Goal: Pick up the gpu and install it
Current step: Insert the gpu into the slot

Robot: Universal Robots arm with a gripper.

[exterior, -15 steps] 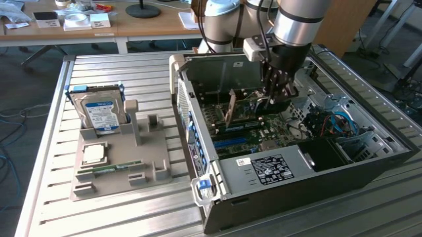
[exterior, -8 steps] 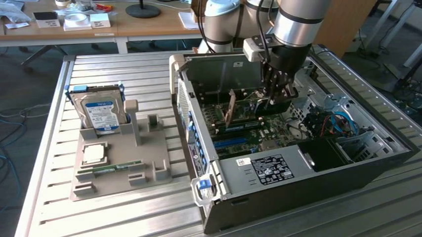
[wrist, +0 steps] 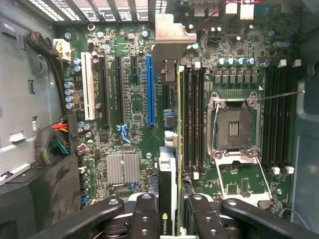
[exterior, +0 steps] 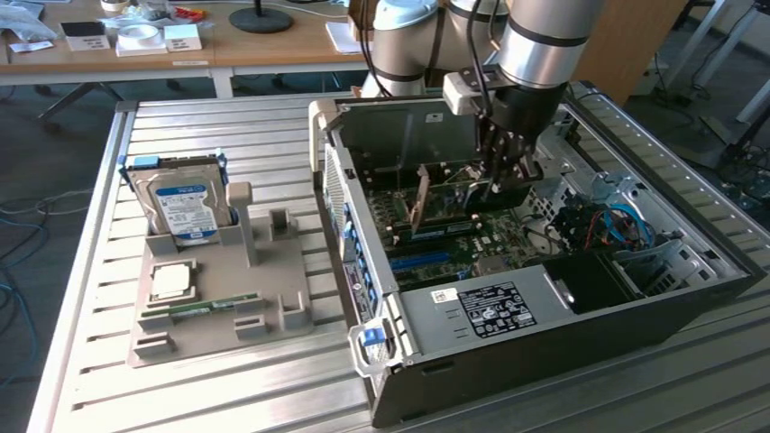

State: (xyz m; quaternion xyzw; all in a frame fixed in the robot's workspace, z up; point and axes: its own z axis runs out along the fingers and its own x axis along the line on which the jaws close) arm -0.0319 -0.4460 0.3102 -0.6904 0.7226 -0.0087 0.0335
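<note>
My gripper (exterior: 506,180) is down inside the open computer case (exterior: 673,298), shut on the gpu (exterior: 448,200). The card stands on edge over the motherboard (exterior: 481,257). In the wrist view the gpu (wrist: 172,149) appears edge-on between my two black fingers (wrist: 144,214), and my gripper (wrist: 172,221) clamps its upper edge. The card's metal bracket (wrist: 172,32) is short of the rear wall of the case. The card hangs beside the long blue slot (wrist: 150,89), between it and the memory slots (wrist: 192,119). Whether it touches the board I cannot tell.
The CPU socket (wrist: 234,127) stands open with its lever out. Cable bundles (wrist: 55,142) crowd one case wall. On the exterior view's left, a grey holder (exterior: 270,298) carries a hard drive (exterior: 180,203), a processor (exterior: 169,281) and a memory stick (exterior: 211,307).
</note>
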